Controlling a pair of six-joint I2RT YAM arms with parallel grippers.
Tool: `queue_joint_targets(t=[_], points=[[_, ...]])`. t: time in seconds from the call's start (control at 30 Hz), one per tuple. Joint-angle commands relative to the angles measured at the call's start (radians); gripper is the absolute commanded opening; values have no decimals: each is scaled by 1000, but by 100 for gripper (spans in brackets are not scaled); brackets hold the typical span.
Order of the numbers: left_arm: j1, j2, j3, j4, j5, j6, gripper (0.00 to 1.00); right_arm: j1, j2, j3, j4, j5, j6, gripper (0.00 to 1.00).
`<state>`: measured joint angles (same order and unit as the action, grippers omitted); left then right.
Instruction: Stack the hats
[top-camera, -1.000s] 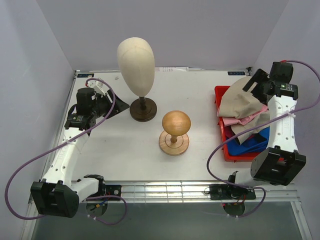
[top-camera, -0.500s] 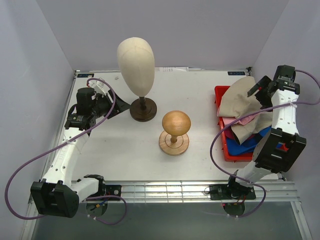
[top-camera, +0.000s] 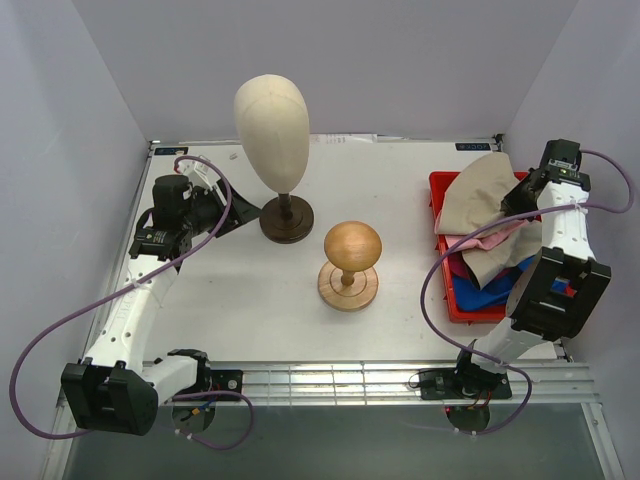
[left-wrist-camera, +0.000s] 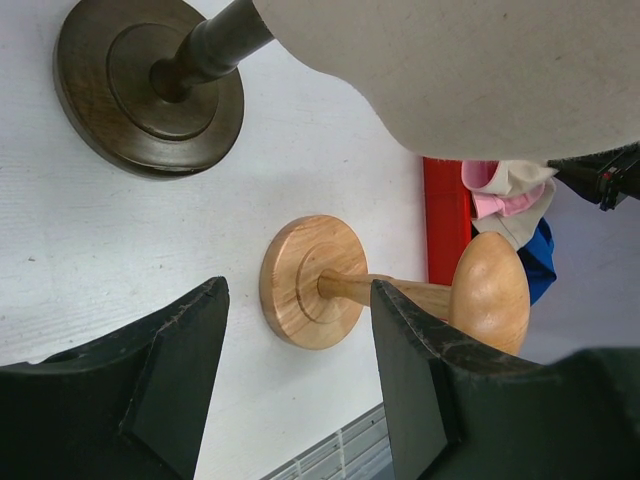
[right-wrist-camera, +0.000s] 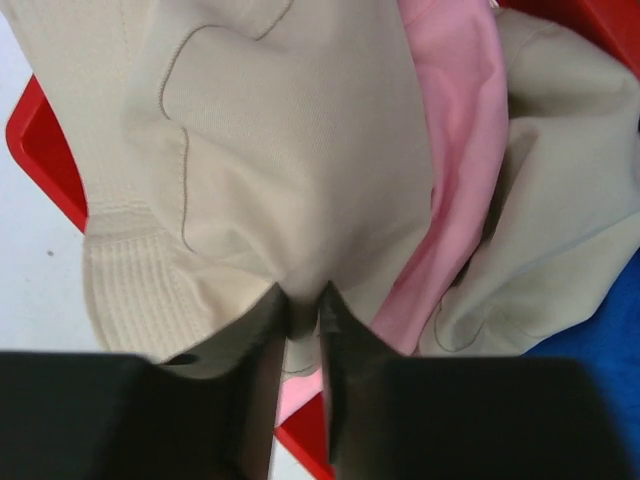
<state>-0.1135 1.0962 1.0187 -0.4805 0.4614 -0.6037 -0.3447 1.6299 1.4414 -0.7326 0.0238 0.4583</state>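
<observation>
The hats lie heaped in a red tray (top-camera: 437, 185) at the right. A beige bucket hat (top-camera: 475, 200) is on top, over a light pink hat (top-camera: 478, 243) and a blue cap (top-camera: 500, 290). My right gripper (top-camera: 512, 197) is at the heap's far right side. In the right wrist view this gripper (right-wrist-camera: 305, 300) is shut on a pinched fold of the beige hat (right-wrist-camera: 280, 150), with pink fabric (right-wrist-camera: 455, 170) beside it and blue (right-wrist-camera: 600, 360) at the lower right. My left gripper (top-camera: 235, 210) rests far left, open and holding nothing (left-wrist-camera: 300, 290).
A pale egg-shaped head form (top-camera: 272, 115) stands on a dark round base (top-camera: 286, 219) at the back left, close to my left gripper. A small brown wooden stand (top-camera: 351, 250) is mid-table. The tray's red rim (right-wrist-camera: 40, 150) borders the white table.
My right gripper has moved onto the beige hat's far side and gone from wide open to shut on its fabric. The left arm has not moved.
</observation>
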Motion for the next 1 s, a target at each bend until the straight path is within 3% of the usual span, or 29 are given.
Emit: queue_joint_targets(t=[0.0, 0.17, 0.6, 0.97], points=[[0, -7, 24, 20, 22, -2, 68, -2, -8, 11, 35, 11, -10, 10], [1, -12, 35, 13, 17, -2, 68, 9, -41, 79, 22, -60, -30, 8], [0, -9, 118, -9, -41, 10, 68, 207, 45, 733, -157, -182, -66, 8], [0, 2, 238, -9, -64, -30, 69, 322, -59, 734, 343, -453, 92, 8]])
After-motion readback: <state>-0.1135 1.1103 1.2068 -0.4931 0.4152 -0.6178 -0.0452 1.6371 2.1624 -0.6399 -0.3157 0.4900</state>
